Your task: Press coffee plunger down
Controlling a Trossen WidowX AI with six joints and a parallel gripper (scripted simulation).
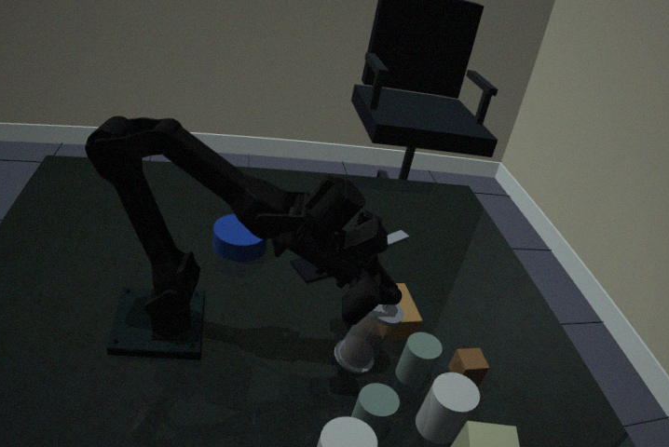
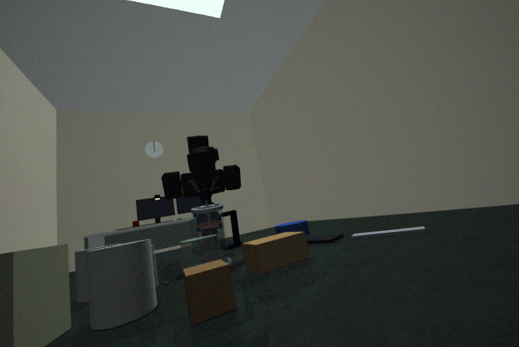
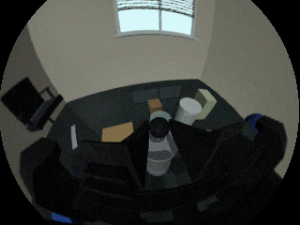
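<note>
The coffee press (image 1: 357,347) (image 2: 215,217) (image 3: 158,165) is a clear cylinder with a pale lid (image 1: 393,314) (image 2: 207,208) and stands tilted away from my base on the dark table. The black plunger knob (image 1: 392,293) (image 2: 205,195) (image 3: 158,127) is just above the lid, with a short piece of rod visible between them in the exterior view. A reddish-brown layer shows inside the glass, below the lid. My gripper (image 1: 381,296) (image 2: 205,196) (image 3: 158,123) points down at the press and is shut on the knob, one finger on each side. The fingertips are dark and partly hidden.
An orange block (image 1: 410,310) (image 2: 276,251) (image 3: 118,132) lies close beside the press. Green cylinders (image 1: 418,360), white cylinders (image 1: 447,405) (image 2: 121,282) (image 3: 188,111) and a smaller orange block (image 1: 470,363) (image 2: 209,290) stand nearby. A blue disc (image 1: 238,239) lies behind the arm.
</note>
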